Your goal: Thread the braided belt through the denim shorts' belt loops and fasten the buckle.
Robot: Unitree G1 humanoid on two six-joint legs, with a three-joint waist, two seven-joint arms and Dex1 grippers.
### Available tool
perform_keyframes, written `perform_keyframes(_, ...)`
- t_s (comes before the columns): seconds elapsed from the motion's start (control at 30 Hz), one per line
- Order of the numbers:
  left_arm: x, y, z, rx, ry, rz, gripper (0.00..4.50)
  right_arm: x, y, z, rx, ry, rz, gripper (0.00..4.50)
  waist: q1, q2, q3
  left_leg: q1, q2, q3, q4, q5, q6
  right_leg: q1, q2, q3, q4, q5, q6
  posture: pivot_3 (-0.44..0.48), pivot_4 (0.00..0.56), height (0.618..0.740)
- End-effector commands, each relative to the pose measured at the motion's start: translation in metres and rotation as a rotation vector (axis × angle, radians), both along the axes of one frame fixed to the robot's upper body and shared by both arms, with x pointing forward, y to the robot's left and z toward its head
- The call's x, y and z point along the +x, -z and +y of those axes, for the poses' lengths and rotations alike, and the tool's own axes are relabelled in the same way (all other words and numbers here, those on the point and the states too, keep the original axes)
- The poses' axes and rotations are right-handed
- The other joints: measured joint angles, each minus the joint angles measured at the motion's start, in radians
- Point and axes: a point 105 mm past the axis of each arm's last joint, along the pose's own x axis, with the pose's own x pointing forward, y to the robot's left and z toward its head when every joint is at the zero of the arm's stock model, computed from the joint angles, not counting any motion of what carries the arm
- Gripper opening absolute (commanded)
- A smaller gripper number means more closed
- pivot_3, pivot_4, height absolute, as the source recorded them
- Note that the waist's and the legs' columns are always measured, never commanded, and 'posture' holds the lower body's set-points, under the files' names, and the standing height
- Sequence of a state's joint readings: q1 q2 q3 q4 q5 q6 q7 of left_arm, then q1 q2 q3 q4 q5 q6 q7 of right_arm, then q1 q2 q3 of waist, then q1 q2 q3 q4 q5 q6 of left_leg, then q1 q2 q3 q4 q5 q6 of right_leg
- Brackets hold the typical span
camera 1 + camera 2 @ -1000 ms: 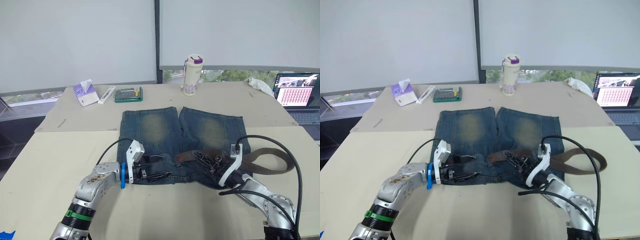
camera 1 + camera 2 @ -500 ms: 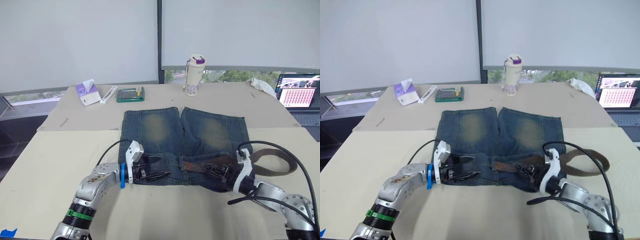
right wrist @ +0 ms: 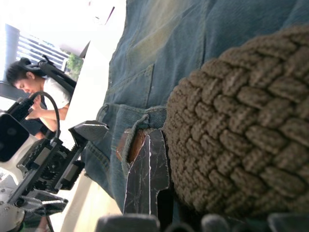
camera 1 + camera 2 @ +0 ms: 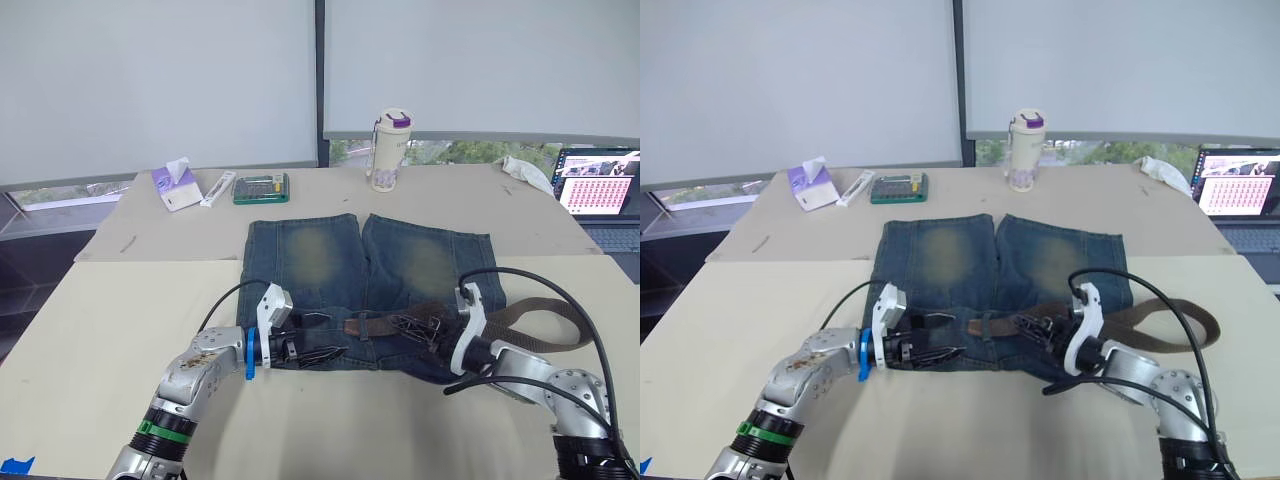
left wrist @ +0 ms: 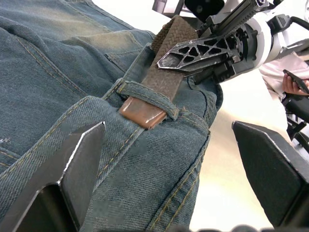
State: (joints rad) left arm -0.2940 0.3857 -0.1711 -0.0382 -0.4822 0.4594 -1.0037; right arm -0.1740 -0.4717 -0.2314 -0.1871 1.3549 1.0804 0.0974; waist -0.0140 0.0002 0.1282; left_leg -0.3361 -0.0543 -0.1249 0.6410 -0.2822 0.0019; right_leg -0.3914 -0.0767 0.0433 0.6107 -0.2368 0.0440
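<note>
Shorts: denim shorts flat on the table, waistband nearest.
Belt: braided belt through one belt loop — tail trails right.
Left gripper: spread over the waistband's left.
Right gripper: pinching the belt.

Office: laptop, window blinds
</note>
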Motion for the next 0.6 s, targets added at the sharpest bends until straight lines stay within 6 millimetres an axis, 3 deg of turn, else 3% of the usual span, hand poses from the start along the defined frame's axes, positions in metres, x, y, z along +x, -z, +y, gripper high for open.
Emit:
perform_keyframes(0.03,0.0,-0.008,-0.002,-0.025,-0.004,-0.035,4.47,-0.001,-0.008,0.012,0.035,-0.021,-0.03,0.0,0.0,0.0,0.0,0.0,0.0,0.0,0.0,0.0,0.0,0.0,0.0,0.0,0.0,0.0,0.0,0.0,0.15,0.74)
perform_keyframes(0.3,0.011,-0.011,0.003,-0.072,-0.084,0.029,4.47,-0.005,-0.021,0.03,0.297,0.014,-0.098,0.0,-0.001,0.0,0.0,0.0,0.0,0.0,0.0,0.0,0.0,-0.001,0.0,0.0,0.0,0.0,0.0,0.0,0.15,0.74)
perform_keyframes(0.6,0.03,-0.02,0.005,-0.245,-0.17,0.272,4.47,-0.01,-0.028,0.029,0.382,0.01,-0.141,0.0,-0.003,0.0,0.0,0.0,0.0,-0.001,0.0,0.0,0.0,-0.001,0.001,-0.001,0.001,0.0,0.0,0.0,0.15,0.74)
